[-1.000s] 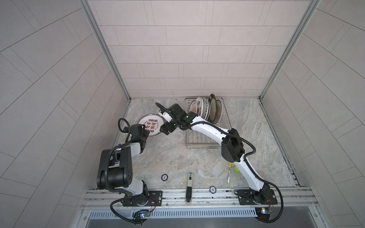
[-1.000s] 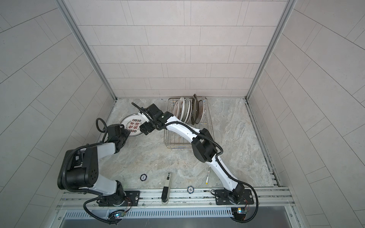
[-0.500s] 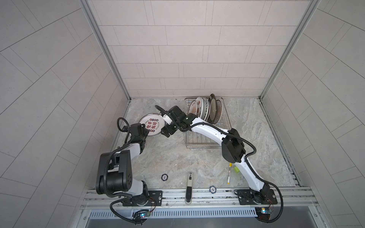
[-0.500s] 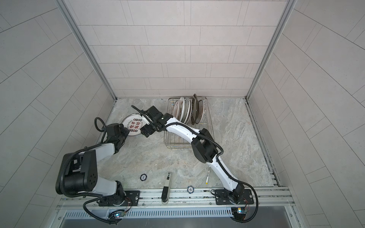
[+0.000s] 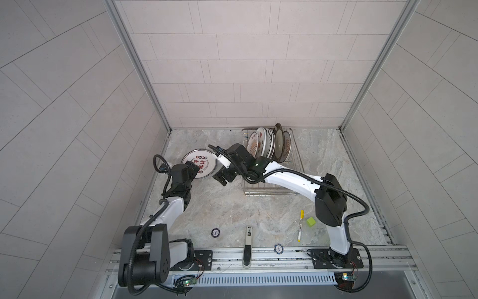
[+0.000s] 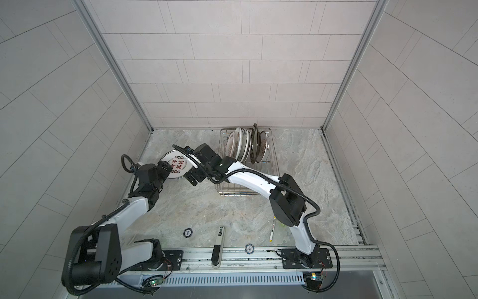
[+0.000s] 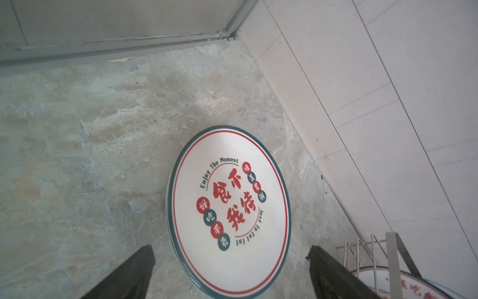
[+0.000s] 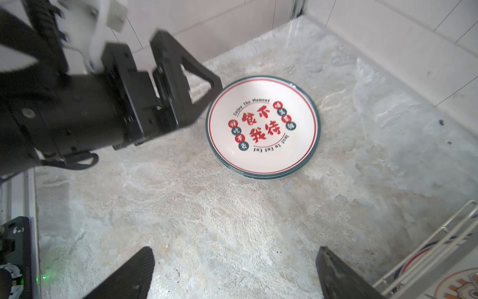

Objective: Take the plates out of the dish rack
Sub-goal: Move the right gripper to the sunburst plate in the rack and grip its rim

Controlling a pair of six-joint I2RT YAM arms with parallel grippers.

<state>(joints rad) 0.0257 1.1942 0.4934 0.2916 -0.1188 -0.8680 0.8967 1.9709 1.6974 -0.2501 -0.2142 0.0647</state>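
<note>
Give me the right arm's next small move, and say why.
Probably swing the right gripper over to the dish rack and line it up on the orange-sunburst plate, the closest one. The red-character plate lies flat on the table, this gripper and the left gripper are open and empty, and several plates stand in the rack.

Both top views: cam head high at front, tilted steeply down twd back wall (image 5: 245, 77); whole counter (image 5: 232, 202) in frame, near-identical pics. Left wrist cam: close, low, looking past left hand (image 7: 230, 248) at plate (image 7: 229, 207) on counter. Right wrist cam: close, from opp. side; same plate + dish rack (image 8: 426, 246) corner shared.
</note>
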